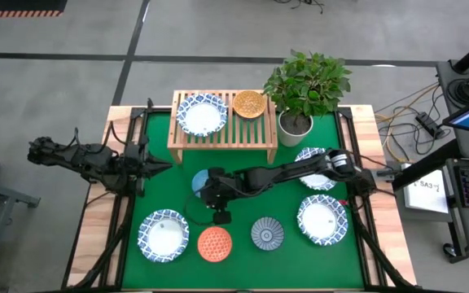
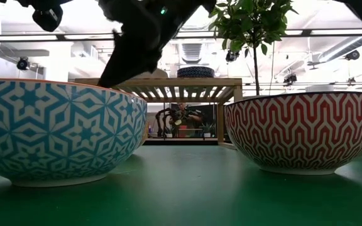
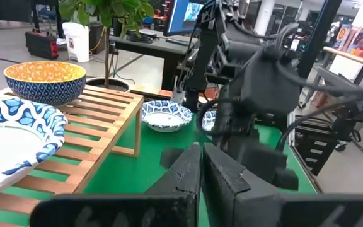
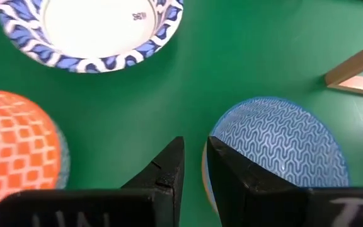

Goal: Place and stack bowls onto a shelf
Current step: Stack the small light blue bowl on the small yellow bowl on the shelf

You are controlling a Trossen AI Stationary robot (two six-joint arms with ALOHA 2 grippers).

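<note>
The light-wood shelf (image 1: 222, 130) carries a wide white bowl with a blue rim (image 1: 202, 114) and the yellow-orange bowl (image 1: 249, 103). The blue bowl (image 1: 198, 181) is on the green mat in front of the shelf. My right gripper (image 1: 212, 189) is over it, fingers close together at its rim (image 4: 195, 148). On the mat's near part rest a wide white bowl (image 1: 164, 235), the red-orange bowl (image 1: 214, 243), the grey-blue bowl (image 1: 267, 233) and another wide white bowl (image 1: 322, 219). One more wide white bowl (image 1: 314, 159) lies partly under my right arm. My left gripper (image 1: 163, 165) waits, shut, at the mat's left edge. My right gripper is just above the blue bowl's rim (image 4: 204, 165) on the side away from the shelf. Both fingers are still above the bowl, pointing down at a slant. The bowl is still on the mat.
A potted plant in a white pot (image 1: 295, 122) stands at the shelf's right end, its leaves above that end. The shelf has bare slats (image 1: 251, 130) to the right of the wide bowl. The green mat (image 1: 243, 203) has bare room in its middle.
</note>
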